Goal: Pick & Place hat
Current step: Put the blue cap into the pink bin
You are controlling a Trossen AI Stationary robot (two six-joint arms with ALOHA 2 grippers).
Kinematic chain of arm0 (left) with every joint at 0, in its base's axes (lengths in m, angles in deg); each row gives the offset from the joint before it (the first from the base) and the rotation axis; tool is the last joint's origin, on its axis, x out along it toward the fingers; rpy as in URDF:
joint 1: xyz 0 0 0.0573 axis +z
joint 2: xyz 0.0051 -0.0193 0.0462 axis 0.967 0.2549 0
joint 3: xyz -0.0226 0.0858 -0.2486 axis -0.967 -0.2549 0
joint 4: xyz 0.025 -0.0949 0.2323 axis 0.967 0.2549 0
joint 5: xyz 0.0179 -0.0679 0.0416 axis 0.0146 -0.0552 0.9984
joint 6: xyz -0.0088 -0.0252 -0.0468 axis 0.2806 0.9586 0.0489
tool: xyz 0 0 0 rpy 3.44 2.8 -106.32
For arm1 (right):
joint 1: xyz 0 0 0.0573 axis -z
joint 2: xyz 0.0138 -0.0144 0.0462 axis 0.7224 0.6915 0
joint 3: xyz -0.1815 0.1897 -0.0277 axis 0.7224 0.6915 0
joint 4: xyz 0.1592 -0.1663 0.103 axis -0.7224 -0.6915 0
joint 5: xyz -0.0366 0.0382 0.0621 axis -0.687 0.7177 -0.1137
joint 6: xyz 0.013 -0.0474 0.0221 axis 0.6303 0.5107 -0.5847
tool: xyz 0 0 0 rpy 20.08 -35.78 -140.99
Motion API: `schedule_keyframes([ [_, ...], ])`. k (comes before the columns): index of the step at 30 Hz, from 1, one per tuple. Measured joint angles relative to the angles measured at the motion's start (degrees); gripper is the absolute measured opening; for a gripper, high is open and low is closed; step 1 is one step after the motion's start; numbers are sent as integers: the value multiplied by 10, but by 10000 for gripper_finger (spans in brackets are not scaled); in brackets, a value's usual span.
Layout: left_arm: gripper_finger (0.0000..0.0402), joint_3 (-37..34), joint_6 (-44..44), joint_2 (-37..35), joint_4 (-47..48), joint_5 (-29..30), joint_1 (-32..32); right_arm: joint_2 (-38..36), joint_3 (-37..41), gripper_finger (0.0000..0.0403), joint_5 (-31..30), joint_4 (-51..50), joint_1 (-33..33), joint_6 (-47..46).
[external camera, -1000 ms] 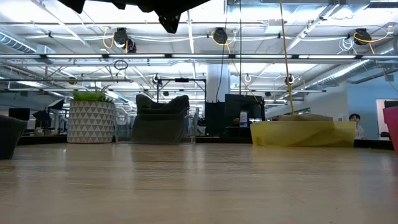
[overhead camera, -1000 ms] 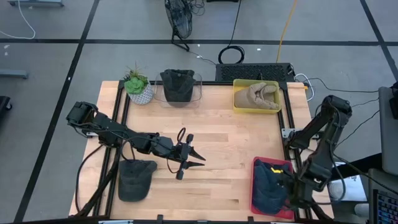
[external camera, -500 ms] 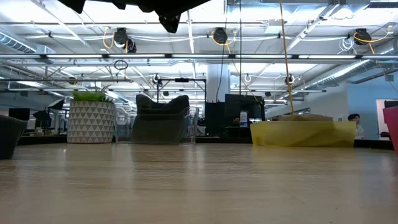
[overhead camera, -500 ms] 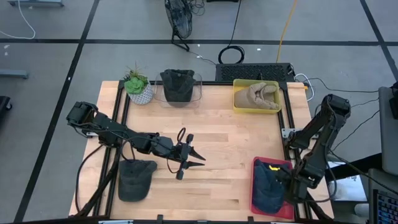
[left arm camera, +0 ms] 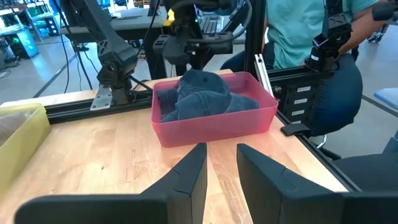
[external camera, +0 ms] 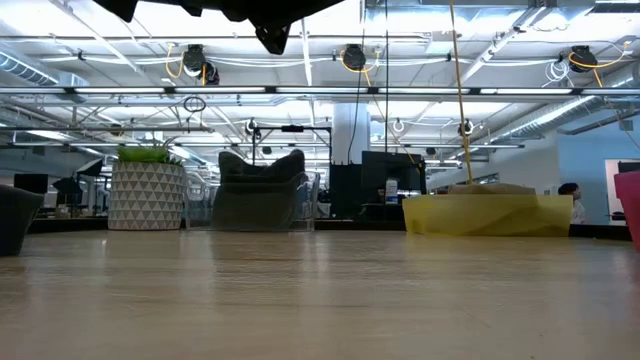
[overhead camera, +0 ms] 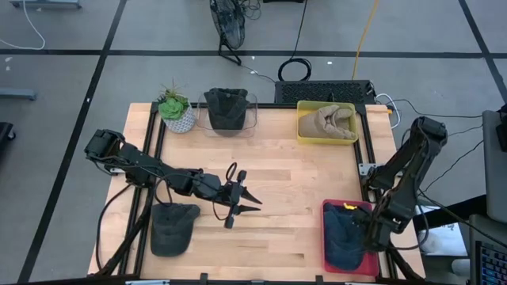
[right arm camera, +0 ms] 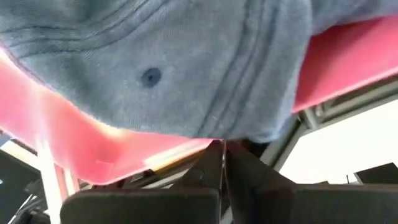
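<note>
A navy hat [overhead camera: 341,233] lies in a red bin [overhead camera: 323,237] at the table's near right corner; it also shows in the left wrist view [left arm camera: 199,93]. My right gripper [right arm camera: 222,149] is down at the bin's right side [overhead camera: 363,236], shut at the hat's edge. A dark grey hat [overhead camera: 173,228] lies flat on the table near the left edge. My left gripper [overhead camera: 258,200] hovers open above the table's middle, pointing right, its fingers [left arm camera: 186,177] empty. My right gripper meets the navy hat at its lower edge [right arm camera: 233,134], next to the red bin's wall [right arm camera: 93,155]. The two fingers [right arm camera: 208,168] are closed together, with the cloth right at their tips. How many layers they have, I cannot tell. The hat rests in the bin.
Along the far edge stand a potted plant [overhead camera: 176,111], a clear bin with a dark hat [overhead camera: 228,111] and a yellow bin with a tan hat [overhead camera: 326,121]. A person in a teal shirt [left arm camera: 298,31] sits beyond the table's right edge. Bare wood lies between the arms.
My right arm has leaned slightly further over the red bin, toward the table's far side. The left arm and the grey hat have stayed where they were.
</note>
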Motion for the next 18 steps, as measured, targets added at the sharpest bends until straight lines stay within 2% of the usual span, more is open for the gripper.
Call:
schedule_keyframes([
  [11, 97, 0, 0, 0, 1, 0, 0, -22, -3, 0, -5, -26, 0, -6],
  [14, 97, 0, 0, 0, 1, 0, 0, -22, -3, 0, -33, -50, 0, 15],
  [18, 97, 0, 0, 0, 1, 0, 0, -22, -3, 0, -102, -59, -1, 31],
])
